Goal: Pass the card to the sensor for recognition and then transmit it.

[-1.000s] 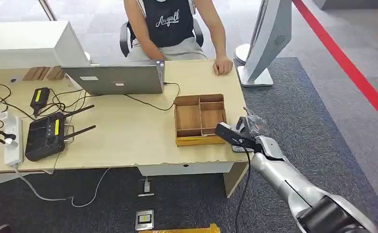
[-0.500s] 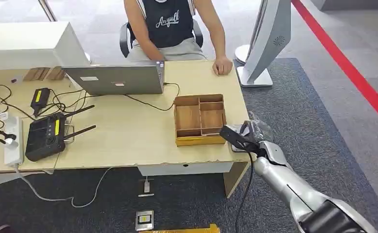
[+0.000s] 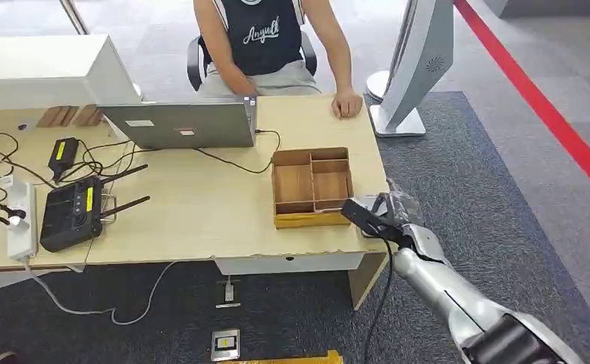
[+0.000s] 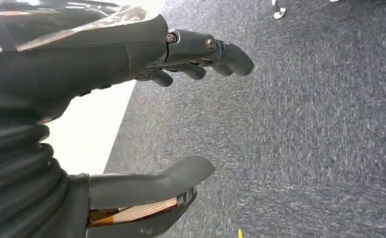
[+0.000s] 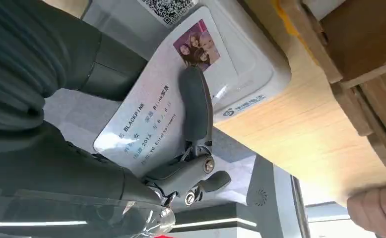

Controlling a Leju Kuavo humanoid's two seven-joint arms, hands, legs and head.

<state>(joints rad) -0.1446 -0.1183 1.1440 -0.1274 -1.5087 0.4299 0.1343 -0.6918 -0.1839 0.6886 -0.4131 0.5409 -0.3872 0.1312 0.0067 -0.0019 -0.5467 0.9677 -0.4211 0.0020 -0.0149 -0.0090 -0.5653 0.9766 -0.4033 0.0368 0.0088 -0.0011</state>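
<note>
A white card with printed text and a small photo is pinched in my right hand, one finger lying across its face. The card's photo end overlaps the white sensor box, which sits at the table's front right edge. In the head view my right hand hovers at that corner, just right of the wooden tray. My left hand hangs over grey carpet, fingers and thumb apart, nothing in it.
A person sits behind the table with one hand resting on it. A laptop, a black remote controller, a power strip and cables lie to the left. A white kiosk stand rises at the back right.
My right hand with the card has shifted a little right and toward the table's front edge, settling over the sensor. Nothing else has moved.
</note>
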